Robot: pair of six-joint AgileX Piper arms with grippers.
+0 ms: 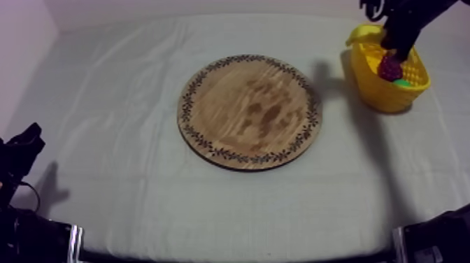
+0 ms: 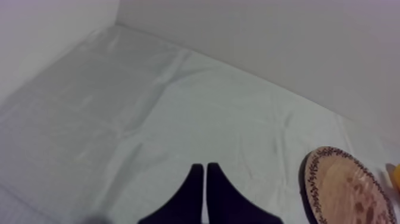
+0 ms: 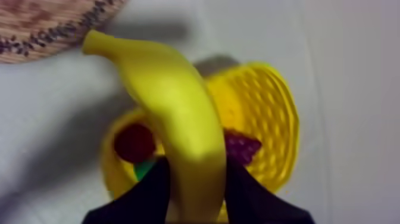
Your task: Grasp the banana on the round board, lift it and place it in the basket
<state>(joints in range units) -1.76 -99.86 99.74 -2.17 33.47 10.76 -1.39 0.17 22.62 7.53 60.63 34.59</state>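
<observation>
Right wrist view: banana (image 3: 178, 113) between jaws

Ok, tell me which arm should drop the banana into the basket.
Right. The right gripper is shut on the banana over the basket; the left gripper, shut on nothing, sits across the board from it.

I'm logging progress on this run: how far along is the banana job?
Done: the wooden board is bare, with the banana off it. In hand: the right gripper is shut on the banana, held over the yellow basket. Left: lower it and release it into the basket.
</observation>
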